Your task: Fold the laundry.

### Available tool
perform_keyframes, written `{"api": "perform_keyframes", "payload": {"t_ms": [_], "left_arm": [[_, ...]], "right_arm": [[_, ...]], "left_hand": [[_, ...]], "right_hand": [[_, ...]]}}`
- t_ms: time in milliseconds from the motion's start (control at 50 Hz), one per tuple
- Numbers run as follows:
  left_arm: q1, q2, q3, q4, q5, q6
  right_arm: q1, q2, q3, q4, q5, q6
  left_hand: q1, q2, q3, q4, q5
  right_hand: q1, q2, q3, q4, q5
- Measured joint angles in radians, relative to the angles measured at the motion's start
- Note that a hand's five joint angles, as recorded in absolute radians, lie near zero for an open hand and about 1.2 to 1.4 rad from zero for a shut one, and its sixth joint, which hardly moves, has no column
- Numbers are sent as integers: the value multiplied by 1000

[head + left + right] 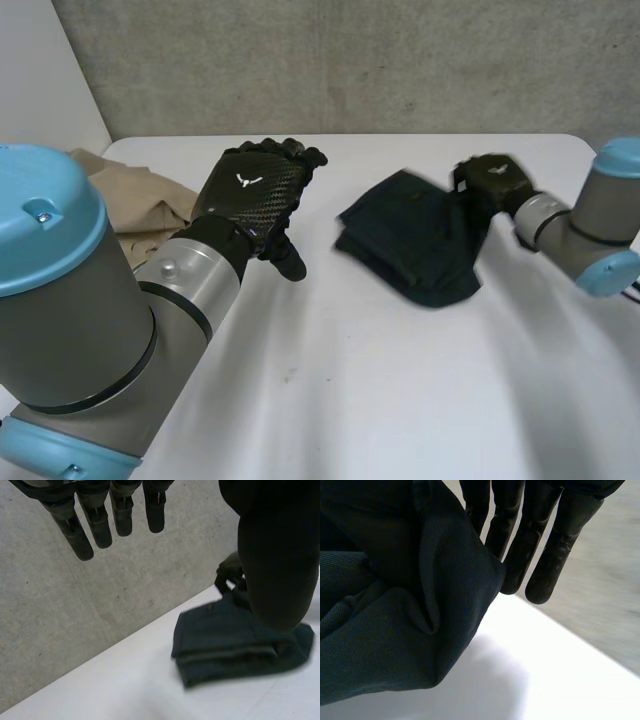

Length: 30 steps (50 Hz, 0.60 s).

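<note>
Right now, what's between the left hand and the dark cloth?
Nothing: in the head view, only bare white table lies between the left hand and the dark cloth.

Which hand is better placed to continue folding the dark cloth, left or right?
Right. The right hand grips the dark cloth at its right edge, lifting it from the table. The left hand hovers open, apart from the cloth, so it would likely need to travel first.
</note>
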Motion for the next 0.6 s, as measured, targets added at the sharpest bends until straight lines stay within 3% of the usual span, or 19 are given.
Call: {"api": "perform_keyframes", "payload": {"t_ms": [80,140,220,300,400,600], "left_arm": [[0,-7,2,0,-2,0],[0,-11,0,-1,-3,-1],[1,-15,-4,-1,-4,-1],[3,-18,-6,0,-4,-1],[3,-23,-4,0,-4,-1],[-1,-37,-2,-1,-5,-2]], "right_arm": [[-77,109,-203,34,123,-3],[-169,220,-410,97,265,-20],[-244,306,-561,163,359,-60],[-285,344,-614,197,394,-95],[-318,349,-601,211,380,-117],[-360,315,-532,217,122,-118]], "left_hand": [[0,0,0,0,0],[0,0,0,0,0],[0,0,0,0,0],[0,0,0,0,0],[0,0,0,0,0],[0,0,0,0,0]], "right_hand": [[0,0,0,0,0],[0,0,0,0,0],[0,0,0,0,0],[0,0,0,0,0],[0,0,0,0,23],[0,8,0,0,46]]}}
